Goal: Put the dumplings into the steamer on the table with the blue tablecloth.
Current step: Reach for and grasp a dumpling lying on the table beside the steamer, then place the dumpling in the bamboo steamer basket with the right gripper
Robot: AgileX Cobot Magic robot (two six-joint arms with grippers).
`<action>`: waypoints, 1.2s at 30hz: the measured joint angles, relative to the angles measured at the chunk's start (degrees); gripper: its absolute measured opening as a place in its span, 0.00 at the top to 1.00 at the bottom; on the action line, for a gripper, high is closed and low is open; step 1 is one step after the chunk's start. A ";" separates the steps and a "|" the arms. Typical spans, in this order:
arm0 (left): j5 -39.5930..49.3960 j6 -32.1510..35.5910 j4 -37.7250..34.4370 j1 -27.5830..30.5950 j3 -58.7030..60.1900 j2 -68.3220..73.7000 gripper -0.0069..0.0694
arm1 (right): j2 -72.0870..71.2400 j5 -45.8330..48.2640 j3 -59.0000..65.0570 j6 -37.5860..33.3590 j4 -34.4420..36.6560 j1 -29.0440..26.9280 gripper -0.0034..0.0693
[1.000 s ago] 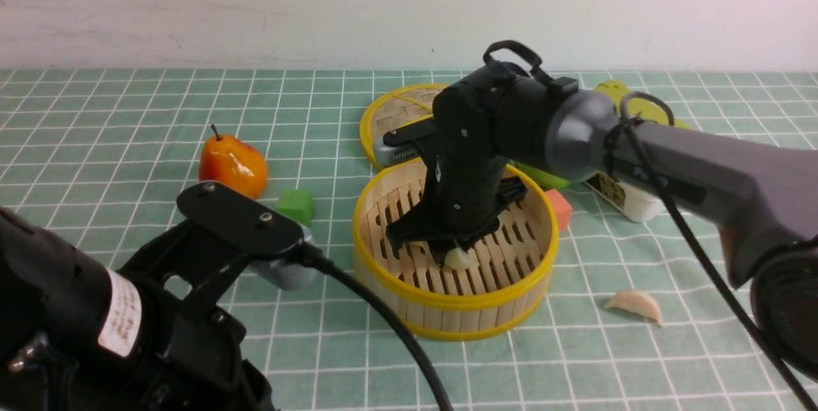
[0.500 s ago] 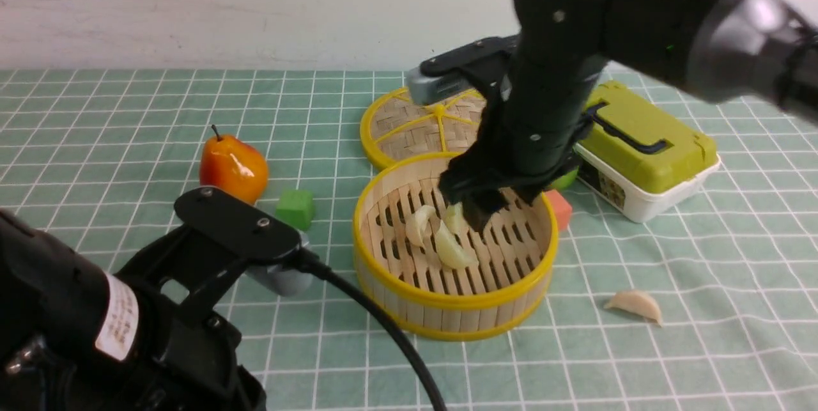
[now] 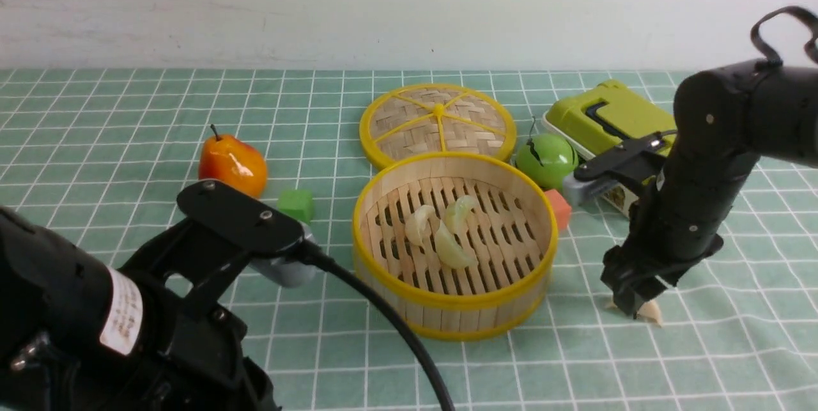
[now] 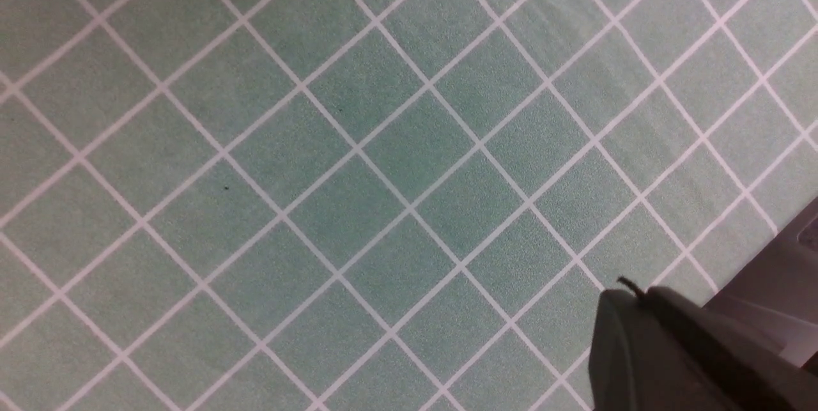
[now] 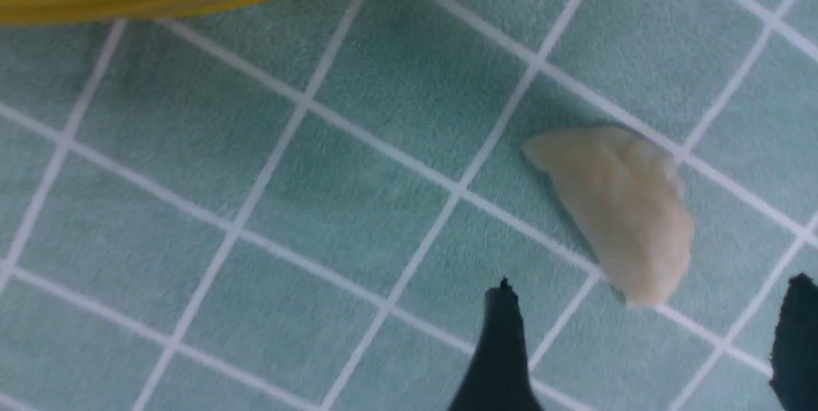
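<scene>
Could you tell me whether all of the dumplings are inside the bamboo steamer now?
No, one dumpling lies on the grid-patterned tablecloth, outside the steamer.

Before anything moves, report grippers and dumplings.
Right gripper: jaws open, empty, over loose dumpling. Left gripper: jaws shut, clear of steamer. Three dumplings inside steamer. Nothing blocking loose dumpling.

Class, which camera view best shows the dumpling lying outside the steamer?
The right wrist view: the dumpling appears large and whole on the tablecloth. The front view shows it partly hidden by the right gripper; the left wrist view misses it.
</scene>
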 joint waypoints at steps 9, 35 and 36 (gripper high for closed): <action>-0.15 0.00 0.00 0.00 0.00 0.00 0.90 | 5.57 -5.90 0.12 -0.45 -4.28 0.00 0.47; -0.05 0.00 -0.05 0.00 0.26 -3.30 0.88 | 6.59 -4.14 -17.20 6.58 9.19 11.53 0.65; -0.09 0.00 -0.05 0.00 0.49 -3.70 0.88 | 7.93 -4.43 -17.20 6.71 9.19 11.48 0.65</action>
